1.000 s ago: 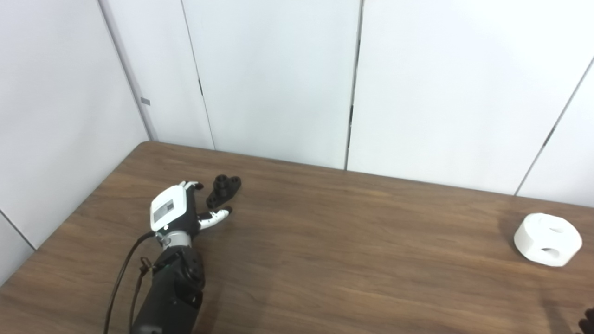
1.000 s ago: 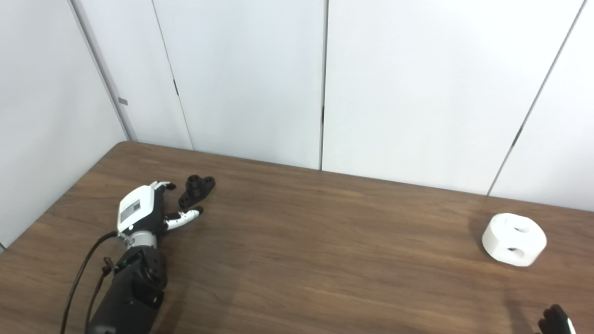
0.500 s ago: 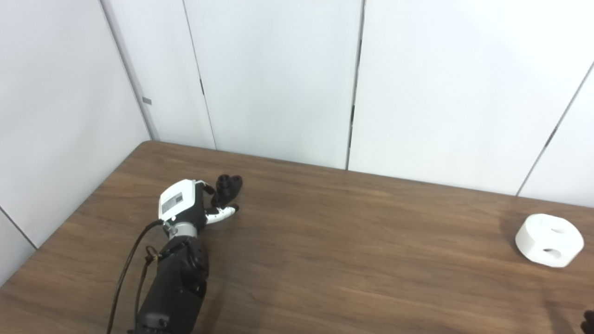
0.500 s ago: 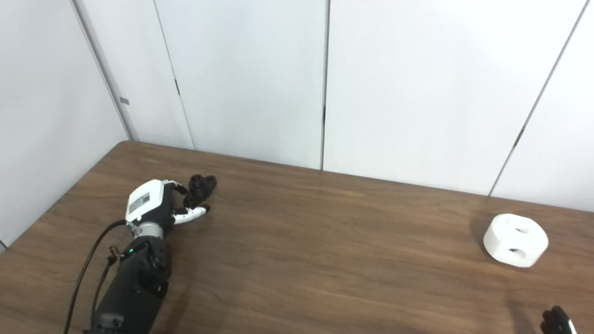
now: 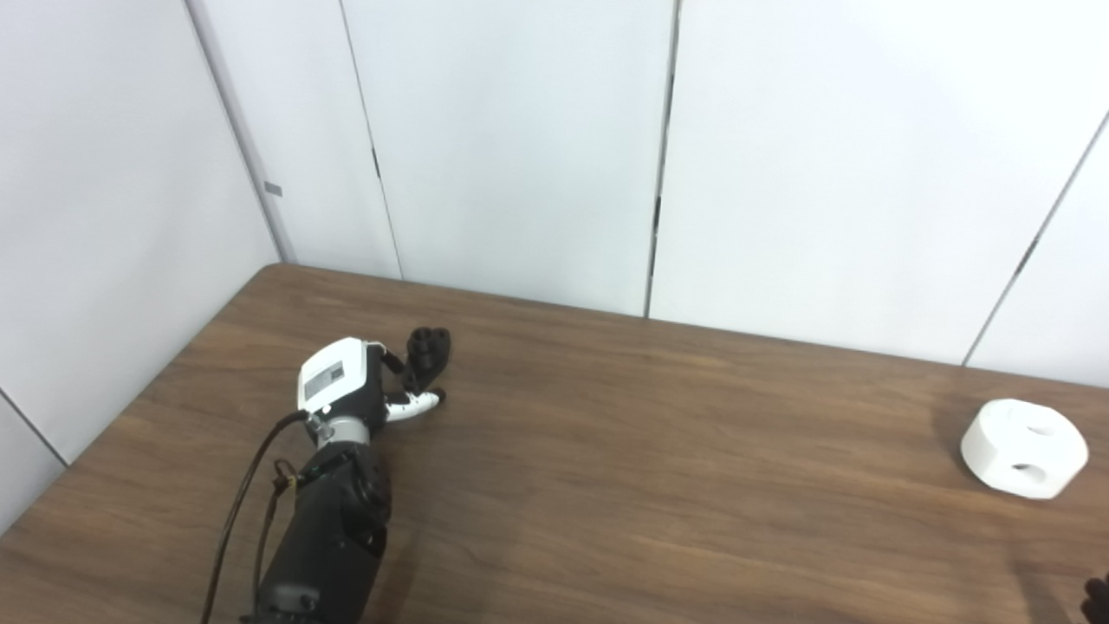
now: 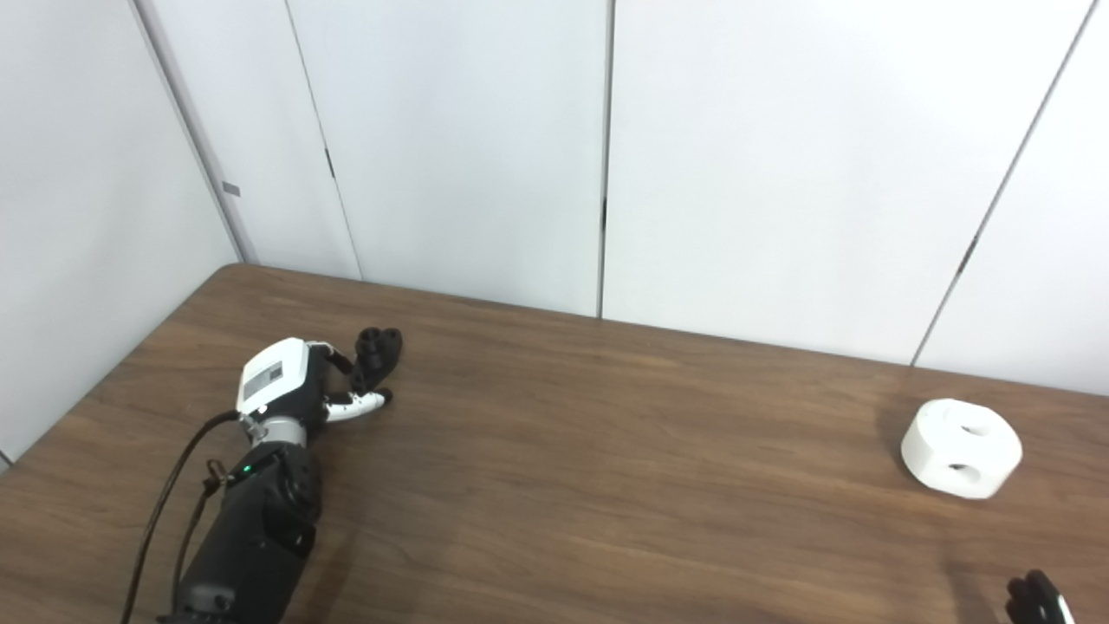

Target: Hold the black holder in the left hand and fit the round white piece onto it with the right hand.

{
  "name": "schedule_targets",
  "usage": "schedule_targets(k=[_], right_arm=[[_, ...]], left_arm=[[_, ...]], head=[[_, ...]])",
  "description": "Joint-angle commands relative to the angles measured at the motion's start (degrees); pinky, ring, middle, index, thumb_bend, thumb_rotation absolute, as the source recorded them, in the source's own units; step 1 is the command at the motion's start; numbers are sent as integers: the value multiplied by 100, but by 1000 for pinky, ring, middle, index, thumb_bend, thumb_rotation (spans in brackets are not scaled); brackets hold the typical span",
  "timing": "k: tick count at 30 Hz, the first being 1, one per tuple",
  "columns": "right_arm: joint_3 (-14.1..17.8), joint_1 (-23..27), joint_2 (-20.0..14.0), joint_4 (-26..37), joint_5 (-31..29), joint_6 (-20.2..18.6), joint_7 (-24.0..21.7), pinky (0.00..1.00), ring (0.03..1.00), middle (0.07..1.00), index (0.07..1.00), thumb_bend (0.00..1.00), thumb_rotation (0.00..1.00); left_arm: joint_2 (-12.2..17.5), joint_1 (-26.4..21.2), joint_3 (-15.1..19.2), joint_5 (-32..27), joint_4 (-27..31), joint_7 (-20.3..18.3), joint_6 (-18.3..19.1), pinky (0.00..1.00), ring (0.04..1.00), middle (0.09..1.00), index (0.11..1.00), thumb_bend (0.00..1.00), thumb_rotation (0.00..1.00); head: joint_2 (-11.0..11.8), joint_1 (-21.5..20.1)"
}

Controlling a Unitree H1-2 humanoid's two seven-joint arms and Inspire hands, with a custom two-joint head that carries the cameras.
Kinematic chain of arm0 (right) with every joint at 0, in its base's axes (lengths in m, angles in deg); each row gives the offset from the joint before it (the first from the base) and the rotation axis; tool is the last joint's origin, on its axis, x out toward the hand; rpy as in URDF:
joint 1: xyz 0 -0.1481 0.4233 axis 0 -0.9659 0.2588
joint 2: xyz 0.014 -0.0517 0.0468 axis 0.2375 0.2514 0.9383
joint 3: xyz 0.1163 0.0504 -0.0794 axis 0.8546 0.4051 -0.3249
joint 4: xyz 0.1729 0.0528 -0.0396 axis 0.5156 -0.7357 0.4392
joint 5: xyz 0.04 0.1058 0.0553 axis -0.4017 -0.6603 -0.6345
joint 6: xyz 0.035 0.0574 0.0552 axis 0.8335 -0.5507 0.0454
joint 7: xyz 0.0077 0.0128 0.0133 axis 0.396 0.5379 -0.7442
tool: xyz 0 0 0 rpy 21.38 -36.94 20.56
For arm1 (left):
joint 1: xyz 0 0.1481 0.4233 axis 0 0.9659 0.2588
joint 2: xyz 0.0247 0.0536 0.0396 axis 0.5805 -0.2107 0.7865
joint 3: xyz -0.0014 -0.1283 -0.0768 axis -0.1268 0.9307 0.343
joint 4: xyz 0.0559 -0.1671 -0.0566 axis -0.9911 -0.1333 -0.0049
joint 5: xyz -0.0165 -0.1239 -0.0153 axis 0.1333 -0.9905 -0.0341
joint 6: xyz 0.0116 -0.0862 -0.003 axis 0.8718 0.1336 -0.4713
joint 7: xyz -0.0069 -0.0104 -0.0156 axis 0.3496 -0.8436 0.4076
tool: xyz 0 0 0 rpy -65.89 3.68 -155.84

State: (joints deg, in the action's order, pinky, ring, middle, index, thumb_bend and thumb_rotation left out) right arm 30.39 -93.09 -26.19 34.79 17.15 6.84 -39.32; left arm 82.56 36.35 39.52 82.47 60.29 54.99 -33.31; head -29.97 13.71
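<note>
Fingers: left hand curled around black holder, desk at 9 o'clock.
Right hand: 5 o'clock corner; finger state unclear.
Round white piece: desk, 3 o'clock.

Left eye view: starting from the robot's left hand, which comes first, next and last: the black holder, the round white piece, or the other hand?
1. black holder: right at the left hand, among its fingers, far left of the table.
2. round white piece: far across, on the table's right side.
3. right hand: farthest, only its tip showing at the bottom right corner.
</note>
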Motion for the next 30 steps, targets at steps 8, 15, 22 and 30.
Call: schedule_targets(k=[8,15,22,30], right_arm=[[-107,-155,99,-239,-84,57,-99,1000,1000,986,979,578,1000],[-100,-151,132,-215,-42,69,-63,1000,1000,970,971,554,1000],[-109,-156,144,-211,13,66,-37,1000,1000,970,965,588,995],[-110,-151,158,-229,24,86,-25,1000,998,973,966,578,997]], left_arm=[[88,-291,-20,145,-14,282,-4,950,926,862,655,765,354],[15,-394,34,166,-114,334,-4,951,920,853,643,763,340],[79,-540,-84,211,-398,416,-4,948,921,851,638,751,362],[123,-633,-132,159,-510,403,-4,937,911,839,637,733,335]], head=[[0,9],[4,10],[4,-10],[-1,-24]])
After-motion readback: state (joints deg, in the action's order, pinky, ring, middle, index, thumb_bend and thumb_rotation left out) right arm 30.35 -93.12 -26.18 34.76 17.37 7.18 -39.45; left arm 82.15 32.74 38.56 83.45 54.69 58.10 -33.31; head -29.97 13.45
